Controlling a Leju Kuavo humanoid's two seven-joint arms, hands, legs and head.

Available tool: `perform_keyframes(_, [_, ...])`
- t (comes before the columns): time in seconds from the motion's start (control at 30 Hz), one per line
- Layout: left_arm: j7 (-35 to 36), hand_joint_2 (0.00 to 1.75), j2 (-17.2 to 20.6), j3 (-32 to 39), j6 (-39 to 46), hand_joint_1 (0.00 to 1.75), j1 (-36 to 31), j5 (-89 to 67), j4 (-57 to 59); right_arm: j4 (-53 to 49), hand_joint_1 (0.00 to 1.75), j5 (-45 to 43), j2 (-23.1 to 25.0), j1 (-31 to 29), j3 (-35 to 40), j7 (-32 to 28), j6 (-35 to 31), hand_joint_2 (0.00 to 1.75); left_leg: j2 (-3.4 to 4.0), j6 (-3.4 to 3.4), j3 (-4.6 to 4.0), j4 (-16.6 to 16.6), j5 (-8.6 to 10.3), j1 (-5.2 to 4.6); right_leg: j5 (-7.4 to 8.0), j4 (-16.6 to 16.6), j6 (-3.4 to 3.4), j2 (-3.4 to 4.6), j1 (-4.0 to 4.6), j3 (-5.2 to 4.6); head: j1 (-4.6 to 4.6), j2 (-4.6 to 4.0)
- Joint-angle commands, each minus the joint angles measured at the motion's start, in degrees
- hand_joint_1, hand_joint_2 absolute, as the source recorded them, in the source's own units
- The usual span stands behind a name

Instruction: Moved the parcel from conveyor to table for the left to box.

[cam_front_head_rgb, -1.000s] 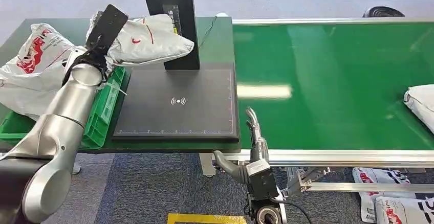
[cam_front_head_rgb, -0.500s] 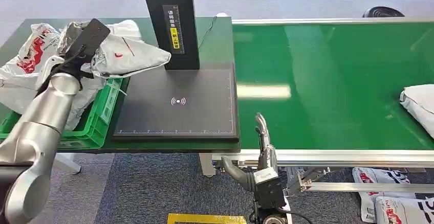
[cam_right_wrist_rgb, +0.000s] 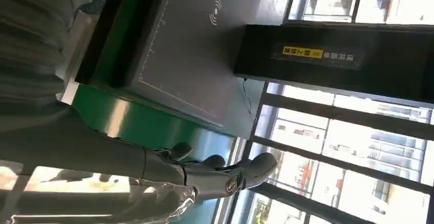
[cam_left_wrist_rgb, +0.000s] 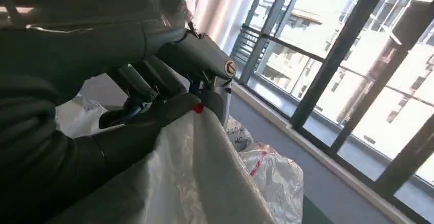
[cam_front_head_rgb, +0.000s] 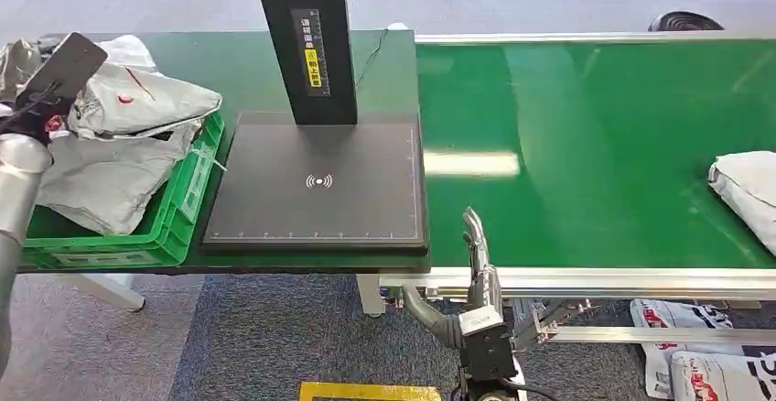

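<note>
My left hand (cam_front_head_rgb: pixel 48 85) grips a grey parcel (cam_front_head_rgb: pixel 146 103) with red marks by one end, holding it over the green crate (cam_front_head_rgb: pixel 178 213) at the table's left end. In the left wrist view the fingers (cam_left_wrist_rgb: pixel 153 116) pinch the parcel's pale plastic (cam_left_wrist_rgb: pixel 199 183). Another grey parcel (cam_front_head_rgb: pixel 101 181) lies in the crate beneath it. My right hand (cam_front_head_rgb: pixel 476 259) is open and empty, fingers straight, at the conveyor's front edge; the right wrist view shows its fingers (cam_right_wrist_rgb: pixel 220 170) holding nothing. A further grey parcel (cam_front_head_rgb: pixel 746 190) lies on the green conveyor (cam_front_head_rgb: pixel 586 145) at the far right.
A black scanner platform (cam_front_head_rgb: pixel 320 181) with its upright black pillar (cam_front_head_rgb: pixel 307 39) stands on the green table (cam_front_head_rgb: pixel 247 62) between the crate and the conveyor. Several parcels (cam_front_head_rgb: pixel 705 364) lie on the floor under the conveyor's right part.
My left arm has swung left, carrying the parcel from beside the scanner pillar to above the crate. The right hand has drifted slightly right and lower. The conveyor parcel has crept left.
</note>
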Motion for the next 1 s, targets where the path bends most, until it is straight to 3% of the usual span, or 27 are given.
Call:
perform_keyframes(0.03, [3.6,1.75,5.8,-0.4,0.0,1.75,-5.6,-2.2,0.8,0.9,0.00,-0.3,-1.4,-1.0,-0.2,0.9,0.1,1.75,0.10,-0.01,-0.05,0.1,-0.06,0.10,0.01,0.0,-0.11,0.07,0.12,-0.04,0.00,0.00])
perform_keyframes(0.2, [5.8,1.75,7.1,0.2,0.9,1.75,-6.8,-4.5,2.3,-0.2,0.00,-0.1,-1.6,-0.1,0.0,1.6,0.2,1.75,0.04,-0.01,-0.01,0.1,-0.06,0.12,-0.01,0.0,-0.13,0.02,0.15,-0.03,0.00,0.00])
perform_keyframes(0.43, [4.0,1.75,8.2,3.8,1.0,1.75,-2.4,-2.7,2.0,-1.2,0.00,0.3,-2.0,0.5,-1.6,2.6,-0.1,1.75,0.05,0.02,0.13,0.0,-0.04,0.08,0.00,-0.1,-0.17,0.01,0.12,0.12,0.02,0.00])
perform_keyframes(0.77, [5.6,1.75,6.0,5.2,3.9,1.75,-1.3,-4.4,4.2,-3.2,0.00,1.7,-1.1,2.0,-3.5,3.6,1.1,1.75,-0.12,0.01,0.04,0.0,-0.01,0.06,-0.04,0.0,-0.11,-0.13,0.08,0.07,0.00,0.00])
perform_keyframes(0.8, [5.5,1.75,6.0,5.3,4.1,1.31,-1.1,-4.4,4.3,-3.2,0.00,1.7,-1.0,2.0,-3.5,3.6,1.1,1.75,-0.13,0.02,0.08,0.0,-0.01,0.05,-0.04,0.0,-0.13,-0.15,0.08,0.10,0.02,0.00])
perform_keyframes(0.83, [4.4,1.75,5.7,6.8,4.7,0.00,-0.1,-3.3,4.1,-3.1,0.00,2.0,-0.8,2.0,-3.6,3.5,1.1,1.75,-0.09,0.01,0.07,0.0,-0.01,0.04,-0.03,0.0,-0.11,-0.10,0.06,0.08,0.02,0.00])
perform_keyframes(1.0, [3.8,1.75,5.2,6.4,3.1,0.00,0.0,-4.6,4.4,-3.2,0.00,2.2,-0.6,2.3,-3.8,3.4,1.2,1.75,-0.13,0.00,0.20,-0.1,-0.01,0.08,-0.05,-0.1,-0.22,-0.17,0.13,0.23,-0.02,0.00])
